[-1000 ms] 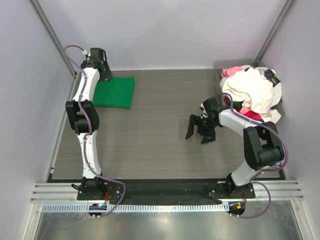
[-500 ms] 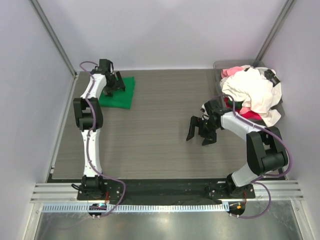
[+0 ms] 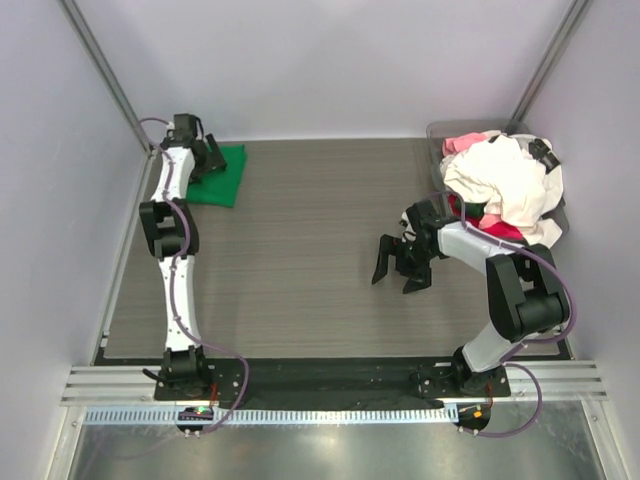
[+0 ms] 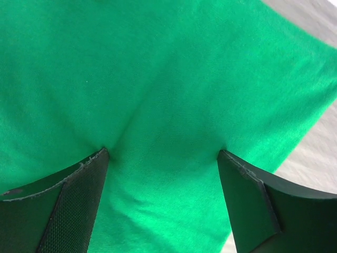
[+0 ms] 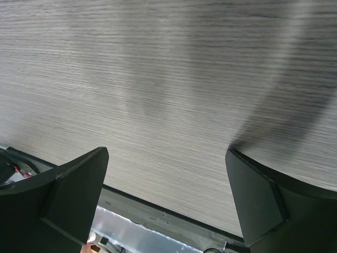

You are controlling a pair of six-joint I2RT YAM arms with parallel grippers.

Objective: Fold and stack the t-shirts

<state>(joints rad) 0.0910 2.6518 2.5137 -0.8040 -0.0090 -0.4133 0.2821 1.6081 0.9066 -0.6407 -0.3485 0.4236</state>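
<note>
Left claw (image 4: 163, 153) is spread wide, both tips pressing into the green t-shirt (image 3: 225, 178), nothing pinched. That shirt lies in the desk's far left corner by the wall, partly hidden under the arm. Right claw (image 3: 400, 272) is wide open too, empty, over bare desk (image 3: 300, 250) with loads of room. The other t-shirts (image 3: 500, 180) are heaped far right, mostly burying the bin (image 3: 438, 130).

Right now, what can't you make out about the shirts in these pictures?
1. Green t-shirt: in the top view the left arm covers one edge; the left wrist view is too close to show its outline.
2. At right, top view: the white t-shirt hides what lies beneath; only scraps of pink t-shirt and red t-shirt show.
</note>
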